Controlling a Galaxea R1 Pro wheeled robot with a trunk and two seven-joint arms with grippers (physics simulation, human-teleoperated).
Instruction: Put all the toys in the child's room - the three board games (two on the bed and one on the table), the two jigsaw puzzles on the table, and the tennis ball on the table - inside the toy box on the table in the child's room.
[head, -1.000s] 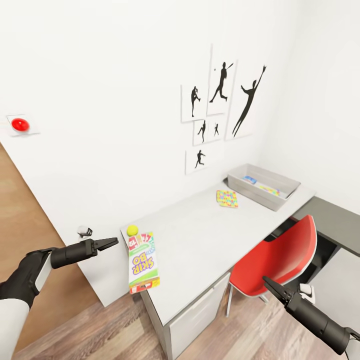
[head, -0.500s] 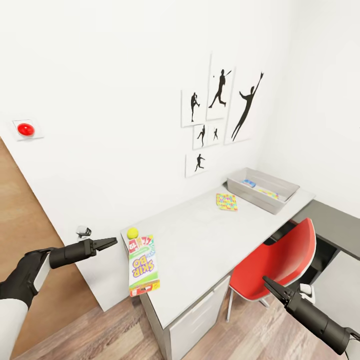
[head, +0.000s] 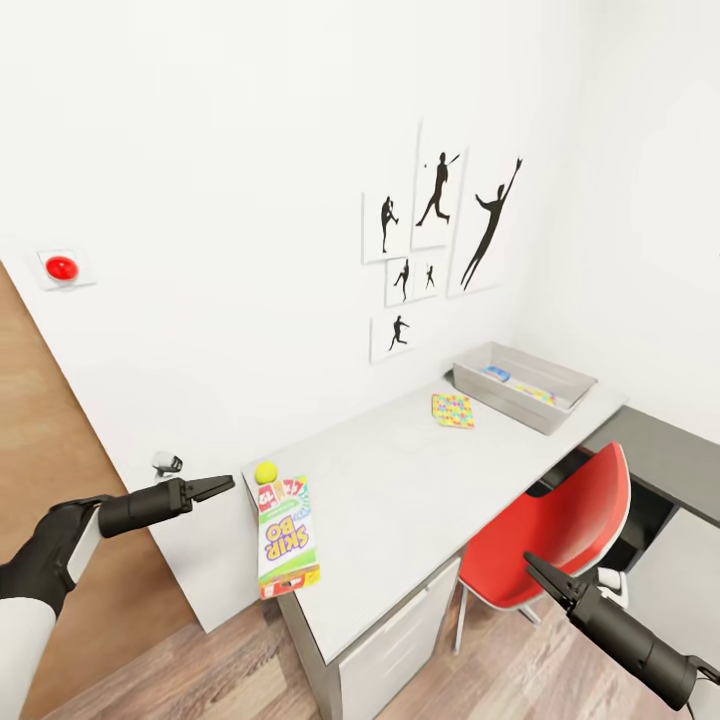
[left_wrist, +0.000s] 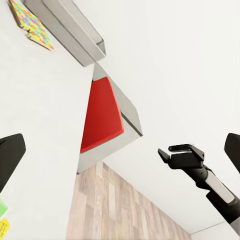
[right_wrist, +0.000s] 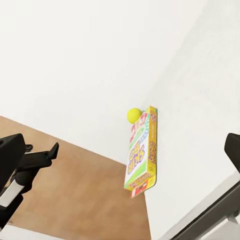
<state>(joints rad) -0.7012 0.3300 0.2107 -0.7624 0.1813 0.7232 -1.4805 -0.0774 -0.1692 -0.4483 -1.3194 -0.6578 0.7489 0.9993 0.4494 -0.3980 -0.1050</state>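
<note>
Our empty, wide open left gripper (head: 222, 485) hangs just off the pale grey-white table's (head: 400, 500) end edge, nearest the green-yellow "SKIP BO" card box (head: 285, 535) lying lengthwise along it.

Green, yellow and red lettered card box (head: 287, 540); yellow-green ball (head: 265, 472); multicolour jigsaw-patterned square tile (head: 453, 410); red chair (head: 550, 535).

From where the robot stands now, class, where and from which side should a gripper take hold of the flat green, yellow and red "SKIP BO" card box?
Grip the flat green, yellow and red "SKIP BO" card box at its near short end, which seems to jut past the pale grey-white desk's corner. It lies flat, so closing above and below that overhang probably suits. The left gripper is closest, coming from the desk's open end.
</note>
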